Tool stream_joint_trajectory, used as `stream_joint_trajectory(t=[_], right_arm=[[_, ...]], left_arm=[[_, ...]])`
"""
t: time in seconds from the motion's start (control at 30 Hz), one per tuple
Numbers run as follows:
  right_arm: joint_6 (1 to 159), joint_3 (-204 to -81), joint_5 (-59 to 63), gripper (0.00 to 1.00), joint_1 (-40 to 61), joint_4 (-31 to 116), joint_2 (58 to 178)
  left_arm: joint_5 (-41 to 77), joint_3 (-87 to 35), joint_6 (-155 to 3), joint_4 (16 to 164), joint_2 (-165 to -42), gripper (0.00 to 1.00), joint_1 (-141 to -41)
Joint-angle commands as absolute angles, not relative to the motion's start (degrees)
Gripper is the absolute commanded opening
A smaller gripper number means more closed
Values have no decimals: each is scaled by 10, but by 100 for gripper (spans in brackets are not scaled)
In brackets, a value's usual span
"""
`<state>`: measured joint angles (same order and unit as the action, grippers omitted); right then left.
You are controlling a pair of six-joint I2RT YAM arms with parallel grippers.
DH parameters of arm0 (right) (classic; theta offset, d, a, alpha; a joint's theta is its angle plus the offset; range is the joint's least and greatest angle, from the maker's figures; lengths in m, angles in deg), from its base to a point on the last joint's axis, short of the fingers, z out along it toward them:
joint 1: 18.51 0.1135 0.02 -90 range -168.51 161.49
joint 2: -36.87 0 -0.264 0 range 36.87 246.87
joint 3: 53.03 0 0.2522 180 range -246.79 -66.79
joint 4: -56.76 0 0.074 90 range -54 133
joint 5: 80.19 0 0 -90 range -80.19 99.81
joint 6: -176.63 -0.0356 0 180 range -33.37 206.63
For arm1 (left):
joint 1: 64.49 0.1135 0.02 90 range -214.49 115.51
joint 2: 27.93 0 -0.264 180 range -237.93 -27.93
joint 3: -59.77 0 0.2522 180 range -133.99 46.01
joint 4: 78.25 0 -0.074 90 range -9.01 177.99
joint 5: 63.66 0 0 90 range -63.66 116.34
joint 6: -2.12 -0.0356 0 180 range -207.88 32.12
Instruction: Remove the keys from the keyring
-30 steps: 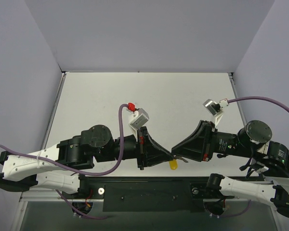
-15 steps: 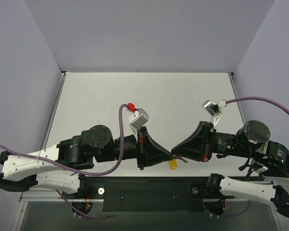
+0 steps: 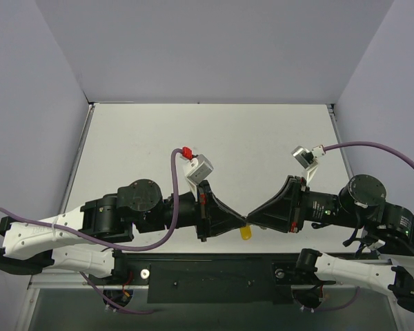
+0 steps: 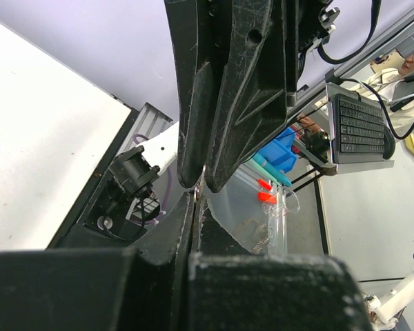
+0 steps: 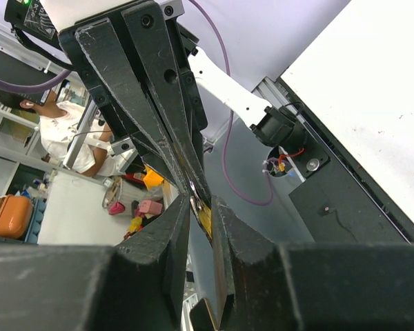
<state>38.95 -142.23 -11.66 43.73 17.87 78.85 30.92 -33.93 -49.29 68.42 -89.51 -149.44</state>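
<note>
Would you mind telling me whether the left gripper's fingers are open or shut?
Shut: in its wrist view, the left gripper has its fingers meeting along a hairline seam; what they pinch cannot be told.

Both arms are held high and nearly level, reaching inward toward each other from opposite sides, with the wrists in line with the forearms. The left gripper (image 3: 239,221) and the right gripper (image 3: 251,218) meet tip to tip at the middle, each with its jaws pressed together down to a thin slit.
</note>
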Motion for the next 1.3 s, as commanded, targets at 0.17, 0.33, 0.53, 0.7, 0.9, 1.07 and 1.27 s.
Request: stream_joint_trajectory(t=[0.17, 0.33, 0.53, 0.7, 0.9, 1.07, 1.27], right_arm=[[402, -1431, -111, 14, 435, 178, 797], [404, -1433, -115, 14, 434, 179, 805], [405, -1425, -115, 11, 435, 178, 806], [406, -1422, -115, 11, 435, 179, 807], [407, -1422, -122, 11, 435, 181, 816], [405, -1421, -127, 12, 435, 187, 820], [406, -1419, -130, 11, 435, 187, 821]], left_arm=[[318, -376, -487, 702, -892, 0, -1493], [317, -379, -487, 707, -895, 0, -1493], [316, -381, -488, 708, -897, 0, -1493], [313, -382, -487, 710, -900, 0, -1492], [312, -385, -487, 712, -903, 0, -1492], [316, -387, -482, 707, -905, 0, -1491], [317, -385, -479, 706, -906, 0, -1489]])
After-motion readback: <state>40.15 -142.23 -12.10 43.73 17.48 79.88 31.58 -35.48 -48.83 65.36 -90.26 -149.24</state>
